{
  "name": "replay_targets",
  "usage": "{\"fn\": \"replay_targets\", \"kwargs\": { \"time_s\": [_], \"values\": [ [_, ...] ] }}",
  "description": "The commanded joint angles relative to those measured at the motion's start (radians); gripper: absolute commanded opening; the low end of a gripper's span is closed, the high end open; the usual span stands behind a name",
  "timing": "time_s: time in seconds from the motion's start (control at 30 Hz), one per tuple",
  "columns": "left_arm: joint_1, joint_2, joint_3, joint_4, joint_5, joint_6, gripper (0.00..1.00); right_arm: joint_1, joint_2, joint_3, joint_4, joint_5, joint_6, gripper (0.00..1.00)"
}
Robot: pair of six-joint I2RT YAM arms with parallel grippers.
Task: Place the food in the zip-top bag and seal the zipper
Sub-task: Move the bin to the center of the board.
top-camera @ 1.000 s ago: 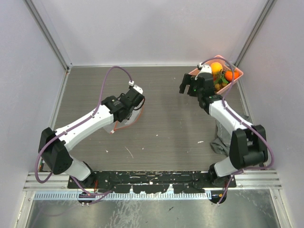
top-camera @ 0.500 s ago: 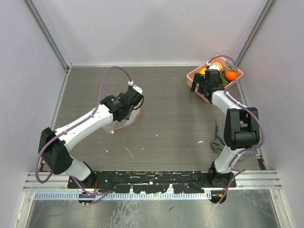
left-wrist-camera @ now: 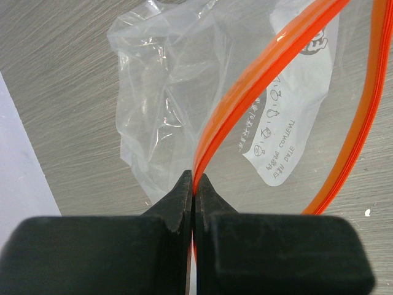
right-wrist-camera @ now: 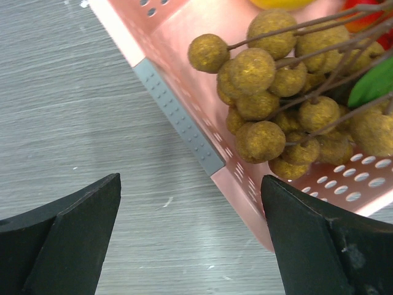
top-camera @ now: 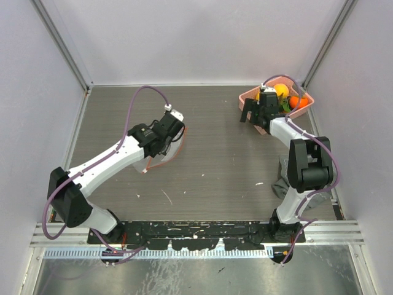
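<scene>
Zip-top bag [top-camera: 161, 157]: crumpled, mouth open, approx 9 o'clock of tabletop [top-camera: 215, 175] centre. L gripper [left-wrist-camera: 195, 183]: jaws clenched on zipper [left-wrist-camera: 258, 80]. R gripper [right-wrist-camera: 190, 212]: jaws released, wide apart, hovers at rim of pink basket [right-wrist-camera: 184, 37], 2 o'clock. Inside basket: brown balls [right-wrist-camera: 276, 104], yellow fruit [top-camera: 281, 90], orange fruits [top-camera: 295, 101].

Basket, pink plastic [top-camera: 248, 94]: perforated walls, with a grey dotted grip patch [right-wrist-camera: 181, 117] on the rim (one patch in view).
Table [top-camera: 215, 141]: grey wood-grain top, under the basket.
Cloth, grey [top-camera: 277, 183]: crumpled, well apart from the basket, toward the table's near edge.
</scene>
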Motion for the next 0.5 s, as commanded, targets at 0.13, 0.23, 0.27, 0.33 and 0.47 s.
{"fn": "replay_targets", "kwargs": {
  "time_s": [0.13,0.23,0.27,0.33,0.47],
  "values": [
    [0.008,-0.051,0.013,0.007,0.009,0.007,0.00,0.165,-0.064,-0.028,-0.051,-0.033,0.128,1.00],
    [0.008,-0.054,0.009,0.009,0.011,0.007,0.00,0.216,-0.056,-0.022,-0.045,-0.033,0.151,1.00],
    [0.008,-0.053,0.010,0.010,0.010,0.007,0.00,0.231,-0.053,-0.020,-0.045,-0.034,0.157,1.00],
    [0.008,-0.054,0.010,0.008,0.013,0.007,0.00,0.260,-0.052,-0.013,-0.044,-0.042,0.166,1.00],
    [0.009,-0.051,0.009,0.007,0.019,0.007,0.00,0.293,-0.069,0.006,-0.054,-0.058,0.159,1.00]
  ]
}}
